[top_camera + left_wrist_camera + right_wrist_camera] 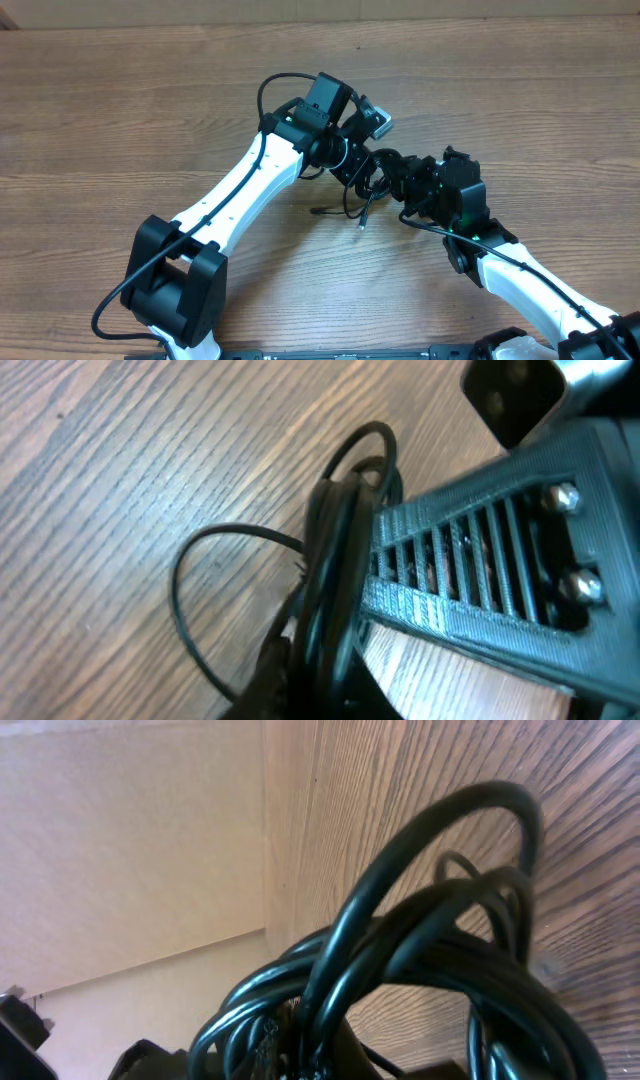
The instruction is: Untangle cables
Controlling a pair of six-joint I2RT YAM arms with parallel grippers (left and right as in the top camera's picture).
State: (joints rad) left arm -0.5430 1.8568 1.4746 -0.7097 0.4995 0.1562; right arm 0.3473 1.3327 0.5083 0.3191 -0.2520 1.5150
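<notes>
The cables (365, 192) are bunched in a small black knot at the centre of the overhead frame, just above the table (120, 100), between the two arm tips. They are judged to be light, limp and fairly slick: loops will sag and slide through one another, and nothing in them will hold a shape once let go. A hard pull is likely to tighten the knot, not free it. A loose end (362, 220) hangs at the lower edge of the bunch, and a single strand near such an end is judged the best place to be taken.

The left gripper (352, 170) is clamped down, jaws nearly together. In its wrist view several strands (330, 570) are pressed against the slatted finger (470, 570), with one thin loop hanging out over the wood to the left.

The right gripper (398, 186) is fully closed. Its fingers cannot be made out in its wrist view, where thick loops (430, 930) rise from the lower edge, so the bunch is taken to be gripped there too.
</notes>
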